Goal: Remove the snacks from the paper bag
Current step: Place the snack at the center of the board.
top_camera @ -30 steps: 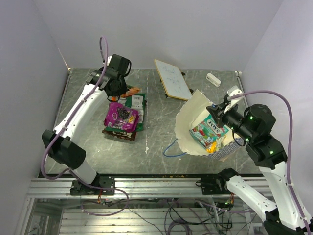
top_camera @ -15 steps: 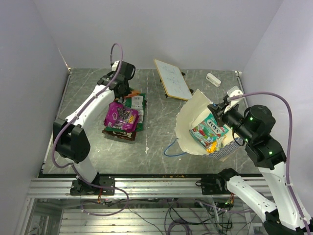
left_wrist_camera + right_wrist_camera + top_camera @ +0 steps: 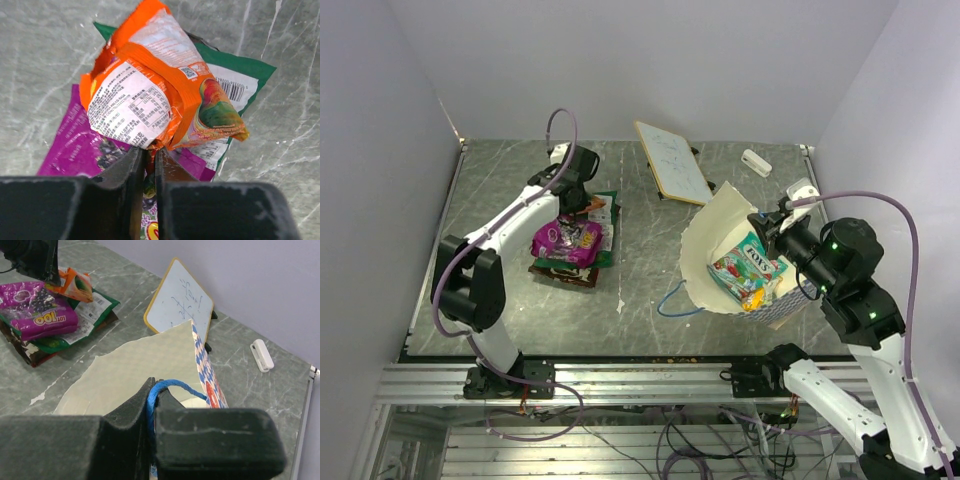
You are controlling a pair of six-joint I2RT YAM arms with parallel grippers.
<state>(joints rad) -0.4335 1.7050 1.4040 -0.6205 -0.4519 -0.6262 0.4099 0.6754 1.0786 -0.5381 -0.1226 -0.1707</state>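
My left gripper (image 3: pixel 582 203) (image 3: pixel 150 159) is just opening to let go of an orange snack packet (image 3: pixel 150 95) (image 3: pixel 593 208) just over a pile of snacks: a magenta packet (image 3: pixel 565 238) (image 3: pixel 70 145), a green one (image 3: pixel 604 218) (image 3: pixel 245 82) and a brown one underneath. The paper bag (image 3: pixel 705 255) (image 3: pixel 140 365) lies open on the right, cream inside showing, with a teal and red packet (image 3: pixel 748 270) in it. My right gripper (image 3: pixel 766 224) (image 3: pixel 159 390) is shut on the bag's blue cord handle (image 3: pixel 176 384), holding the mouth up.
A flat white board (image 3: pixel 672 160) (image 3: pixel 180 302) leans at the back centre. A small white block (image 3: pixel 756 162) (image 3: pixel 262 355) lies at the back right. The bag's other blue handle (image 3: pixel 672 300) trails on the table.
My left gripper has moved down toward the snack pile with the orange packet in it. The right gripper and the bag have stayed still.
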